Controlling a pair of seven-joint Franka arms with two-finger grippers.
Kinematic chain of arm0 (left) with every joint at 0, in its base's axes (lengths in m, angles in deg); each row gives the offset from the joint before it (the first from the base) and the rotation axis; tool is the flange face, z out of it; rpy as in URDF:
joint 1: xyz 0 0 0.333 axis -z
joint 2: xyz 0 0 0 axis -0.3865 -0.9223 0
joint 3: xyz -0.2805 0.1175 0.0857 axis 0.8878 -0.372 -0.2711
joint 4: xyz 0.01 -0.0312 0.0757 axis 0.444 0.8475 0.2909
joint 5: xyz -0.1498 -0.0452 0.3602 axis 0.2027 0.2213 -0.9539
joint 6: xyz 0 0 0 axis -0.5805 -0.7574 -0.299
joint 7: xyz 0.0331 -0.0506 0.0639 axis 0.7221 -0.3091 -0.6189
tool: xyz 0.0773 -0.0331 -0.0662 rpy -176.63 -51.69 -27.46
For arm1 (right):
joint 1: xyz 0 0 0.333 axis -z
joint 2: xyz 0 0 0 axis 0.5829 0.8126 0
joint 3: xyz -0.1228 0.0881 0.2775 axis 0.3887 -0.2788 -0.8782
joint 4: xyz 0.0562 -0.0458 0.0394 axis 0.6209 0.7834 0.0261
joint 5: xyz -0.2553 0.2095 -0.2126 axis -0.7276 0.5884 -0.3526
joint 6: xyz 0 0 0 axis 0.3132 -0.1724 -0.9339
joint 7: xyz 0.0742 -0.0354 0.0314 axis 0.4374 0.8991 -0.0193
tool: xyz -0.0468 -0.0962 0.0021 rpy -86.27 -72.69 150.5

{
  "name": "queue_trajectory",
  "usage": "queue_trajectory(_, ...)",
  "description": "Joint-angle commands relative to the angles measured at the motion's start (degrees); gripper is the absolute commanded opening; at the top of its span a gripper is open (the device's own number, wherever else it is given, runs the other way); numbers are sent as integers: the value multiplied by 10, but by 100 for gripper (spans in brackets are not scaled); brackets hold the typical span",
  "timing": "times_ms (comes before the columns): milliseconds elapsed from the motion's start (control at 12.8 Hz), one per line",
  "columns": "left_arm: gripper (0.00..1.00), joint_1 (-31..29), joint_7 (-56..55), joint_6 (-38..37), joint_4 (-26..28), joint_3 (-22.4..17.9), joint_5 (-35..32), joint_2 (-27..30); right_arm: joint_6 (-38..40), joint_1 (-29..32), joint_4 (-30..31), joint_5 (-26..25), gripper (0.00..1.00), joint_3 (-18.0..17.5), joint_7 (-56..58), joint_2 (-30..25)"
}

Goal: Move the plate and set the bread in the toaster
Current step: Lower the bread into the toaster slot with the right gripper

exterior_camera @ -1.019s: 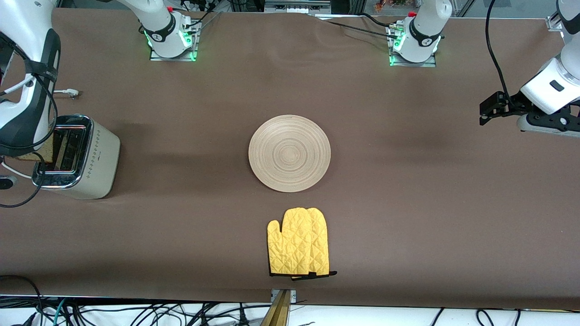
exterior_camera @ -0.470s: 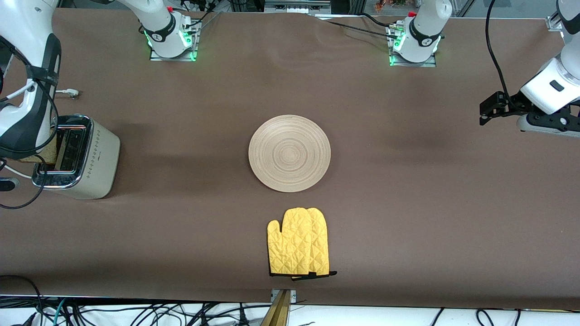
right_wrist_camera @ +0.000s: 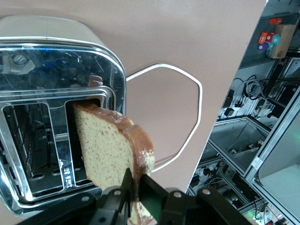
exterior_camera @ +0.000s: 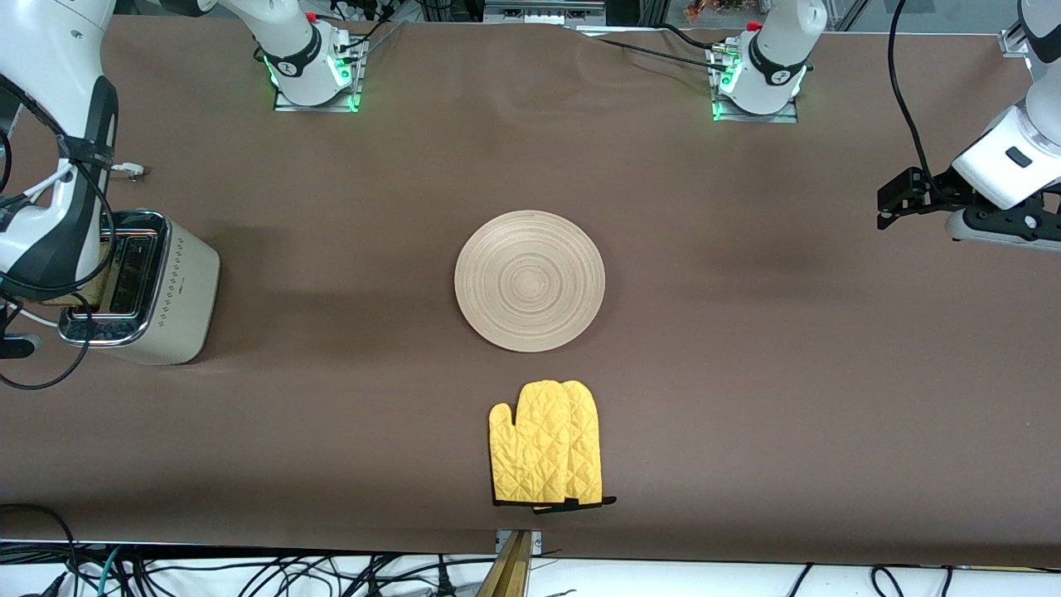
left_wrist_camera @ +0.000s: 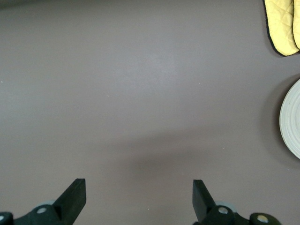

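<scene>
The cream toaster (exterior_camera: 170, 290) stands at the right arm's end of the table. My right gripper (right_wrist_camera: 139, 182) hangs over its chrome top (right_wrist_camera: 51, 89), shut on the crust of the speckled bread (right_wrist_camera: 108, 150). The slice is tilted, its lower corner at the mouth of the slot on the cord's side. In the front view the right arm hides most of the slice. The pale wooden plate (exterior_camera: 530, 280) lies bare at the table's middle. My left gripper (left_wrist_camera: 138, 187) is open with nothing in it, waiting above the brown cloth at the left arm's end (exterior_camera: 887, 206).
A yellow oven mitt (exterior_camera: 547, 444) lies flat, nearer to the front camera than the plate. The toaster's white cord (right_wrist_camera: 194, 112) loops over the cloth beside it. The table's edge and equipment racks show close to the toaster in the right wrist view.
My right arm has shifted a little over the toaster with the bread, and less of the slice shows in the front view. The left arm, plate and mitt have not moved.
</scene>
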Motion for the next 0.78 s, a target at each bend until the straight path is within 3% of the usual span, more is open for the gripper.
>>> queue_trajectory(0, 100, -4, -1, -8, -7, 2, 13, 0, 0, -6, -1, 7, 5, 0, -5, -2)
queue_trajectory(705, 100, -3, -1, -8, -7, 2, 13, 0, -22, -6, -1, 47, 6, -11, -19, 16)
